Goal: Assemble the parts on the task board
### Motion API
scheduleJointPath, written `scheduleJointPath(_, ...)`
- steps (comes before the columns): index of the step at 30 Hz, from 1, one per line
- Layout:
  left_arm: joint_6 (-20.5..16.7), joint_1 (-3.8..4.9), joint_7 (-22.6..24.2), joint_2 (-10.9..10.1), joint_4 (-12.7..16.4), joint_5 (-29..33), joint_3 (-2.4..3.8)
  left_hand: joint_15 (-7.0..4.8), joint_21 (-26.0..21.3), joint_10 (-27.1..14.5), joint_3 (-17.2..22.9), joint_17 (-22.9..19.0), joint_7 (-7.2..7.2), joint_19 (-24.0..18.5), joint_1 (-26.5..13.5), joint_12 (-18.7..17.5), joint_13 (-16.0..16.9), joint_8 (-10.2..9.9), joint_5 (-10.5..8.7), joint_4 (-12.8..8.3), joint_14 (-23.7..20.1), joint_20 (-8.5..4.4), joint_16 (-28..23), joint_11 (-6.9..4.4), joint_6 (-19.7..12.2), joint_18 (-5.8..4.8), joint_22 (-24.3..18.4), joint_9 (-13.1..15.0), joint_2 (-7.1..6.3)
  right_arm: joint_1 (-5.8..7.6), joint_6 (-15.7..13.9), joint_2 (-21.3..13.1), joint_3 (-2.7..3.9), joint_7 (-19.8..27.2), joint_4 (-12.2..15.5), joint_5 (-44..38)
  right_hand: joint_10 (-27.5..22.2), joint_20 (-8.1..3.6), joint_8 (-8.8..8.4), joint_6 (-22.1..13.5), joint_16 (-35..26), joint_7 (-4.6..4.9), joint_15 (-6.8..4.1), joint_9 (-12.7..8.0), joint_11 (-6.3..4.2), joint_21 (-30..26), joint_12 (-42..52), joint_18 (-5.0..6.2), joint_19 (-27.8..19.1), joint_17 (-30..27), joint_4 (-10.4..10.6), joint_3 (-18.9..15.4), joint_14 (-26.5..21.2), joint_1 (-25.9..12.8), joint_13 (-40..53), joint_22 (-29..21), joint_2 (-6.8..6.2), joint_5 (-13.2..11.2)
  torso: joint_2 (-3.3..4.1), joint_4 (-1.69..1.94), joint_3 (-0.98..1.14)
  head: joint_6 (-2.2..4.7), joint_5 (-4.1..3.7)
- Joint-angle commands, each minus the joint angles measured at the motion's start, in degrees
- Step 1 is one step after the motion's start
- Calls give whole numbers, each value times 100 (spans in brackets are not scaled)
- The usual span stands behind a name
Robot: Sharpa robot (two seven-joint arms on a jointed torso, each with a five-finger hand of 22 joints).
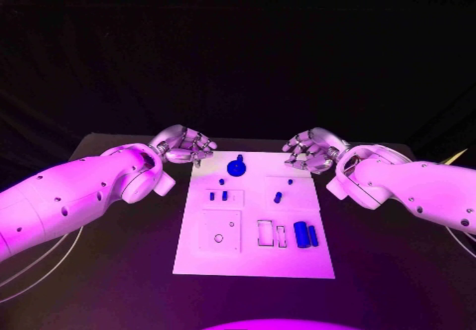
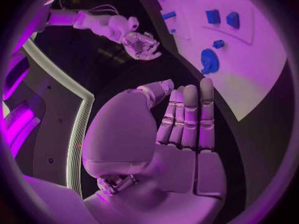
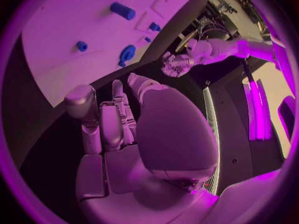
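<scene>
Nearest to us is the near edge of the white board, which lies flat in the middle of the black table. Our two hands wait at the far end. Our left hand sits just off the far left corner of the board, and our right hand just off the far right corner. Both hold nothing. The left hand's fingers are straight and close side by side. The right hand's fingers look a little bent, with no piece in them.

We think no piece has been picked up yet, so the job looks to be at its start. The next move calls for one hand to reach in over the board and pinch a small piece gently.

Going out from the hands, the round blue knob stands at the far end between them. Past it toward us come small blue pegs on the left and another small piece on the right. Nearer still, on the right, lie two blue bars, side by side. Their long sides run from far to near. We cannot tell which end is the front.
</scene>
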Motion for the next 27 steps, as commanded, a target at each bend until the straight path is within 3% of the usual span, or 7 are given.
scheduleJointPath(1,87,7,243,-169,146,844,13,1,-105,56,84,-100,58,-111,58,-154,-134,158,-19,-93,-45,-6,-174,45,39,33,-100,-21,93,-2,374,-20,1,-117,-65,-976,63,-26,3,559,196,3,-11,-61,-46,344,-404,-84,196,200,-155,401,156,-16,-249,232,-116,1,8,-13,-11,38,-47)
scheduleJointPath(4,212,4,359,-321,247,1460,16,13,-127,98,48,-126,73,-125,41,-198,-184,155,-24,-87,-44,2,-228,54,21,30,-111,-32,117,-3,554,-33,1,-232,-88,-1810,232,-36,-22,711,259,-30,-20,-78,-59,516,-731,-109,232,251,-287,601,189,-103,-493,362,-166,-5,12,-12,-20,52,-95)
scheduleJointPath(7,332,-1,467,-461,345,1995,16,33,-208,137,-44,-151,87,-147,-51,-254,-251,151,-34,-19,-50,28,-289,67,-4,28,-160,-47,130,-4,653,-37,0,-379,-88,-2543,345,-45,-51,794,283,-52,-16,-88,-65,593,-961,-118,240,267,-371,695,203,-209,-658,429,-220,-10,10,-6,-22,65,-203)
scheduleJointPath(13,435,-18,595,-683,526,2570,15,90,-532,99,-245,-212,119,-179,-199,-374,-378,111,-27,135,-178,88,-468,114,-132,29,-372,-94,75,-30,770,3,-7,-613,-61,-3456,323,-33,-109,839,247,-47,12,-106,-31,562,-1240,-115,215,213,-414,736,188,-359,-837,433,-310,-14,11,-6,-21,88,-339)
scheduleJointPath(20,306,-33,638,-823,684,2704,13,97,-597,103,-249,-226,147,-147,-140,-387,-406,92,-23,126,-187,92,-505,129,-181,32,-421,-113,113,-107,885,81,-15,-767,-42,-3952,350,-38,-109,939,230,-89,11,-102,-49,553,-1371,-110,197,188,-492,808,177,-360,-933,443,-288,-10,15,9,-19,81,-392)
scheduleJointPath(27,206,-38,665,-893,786,2734,13,102,-614,107,-252,-231,154,-136,-134,-389,-414,93,-23,135,-186,95,-515,135,-184,30,-434,-116,136,-196,998,175,-19,-891,-87,-4152,373,-42,-145,960,321,-89,17,-113,-45,734,-1460,-143,258,292,-525,849,227,-402,-1008,552,-286,-10,24,5,-12,57,-382)
